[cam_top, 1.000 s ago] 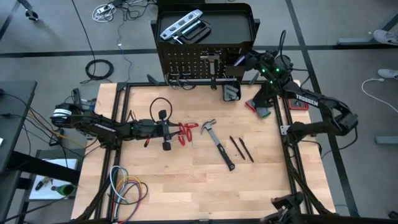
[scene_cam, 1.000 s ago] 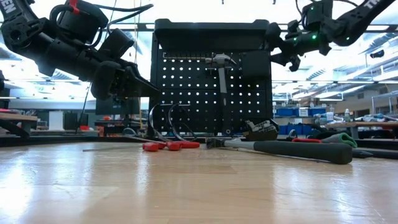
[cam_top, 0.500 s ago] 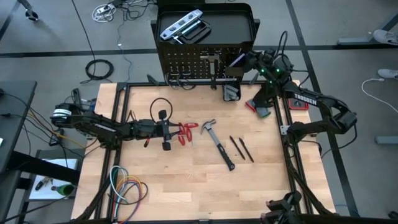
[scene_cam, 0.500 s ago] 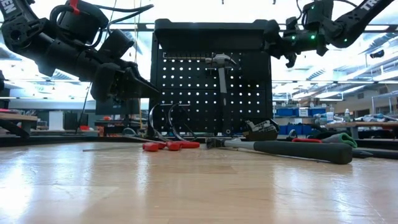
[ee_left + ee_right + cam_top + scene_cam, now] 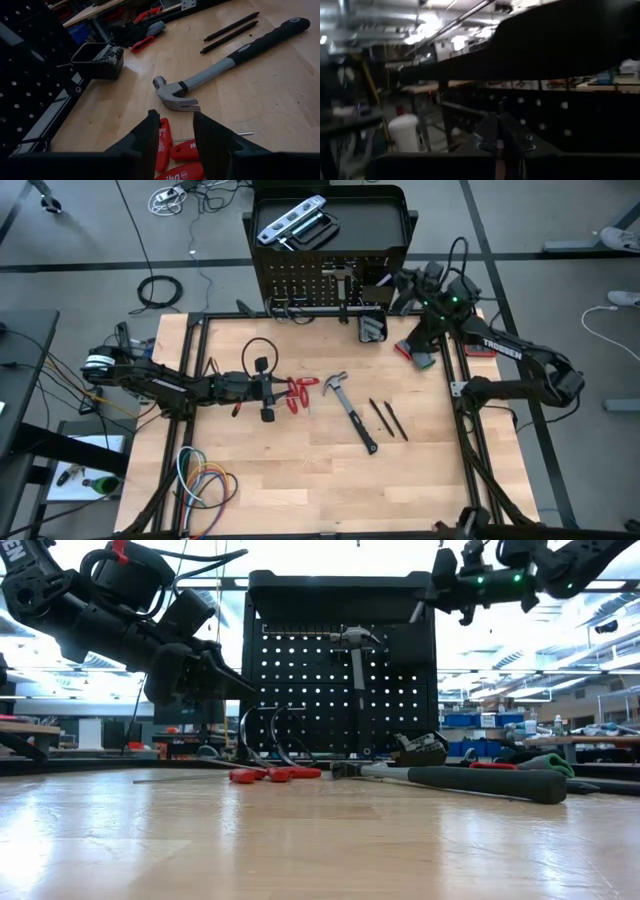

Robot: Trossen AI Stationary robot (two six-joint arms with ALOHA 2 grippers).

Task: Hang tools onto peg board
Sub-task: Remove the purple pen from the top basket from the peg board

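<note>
The black peg board [image 5: 300,690] stands at the table's far edge with one hammer [image 5: 355,640] hanging on it. Its tray holds a silver level [image 5: 290,220]. My right gripper [image 5: 428,595] is shut, high up at the board's upper right corner. Something thin is between its fingers. A second hammer [image 5: 350,408], two dark screwdrivers [image 5: 388,418] and red-handled hex keys [image 5: 300,392] lie flat on the table. My left gripper [image 5: 177,137] hovers open just above the hex keys' red handles [image 5: 165,150], touching nothing.
A small black box [image 5: 372,327] stands at the foot of the peg board. A grey-green tool [image 5: 420,355] and a red one [image 5: 480,348] lie at the table's right edge. Coiled coloured cables [image 5: 205,485] lie at the near left corner. The table's near half is bare wood.
My right gripper has shut, risen along the peg board's upper right corner and rolled about its own axis, drawing back a little toward the table's right edge. No tool on the table has moved.
</note>
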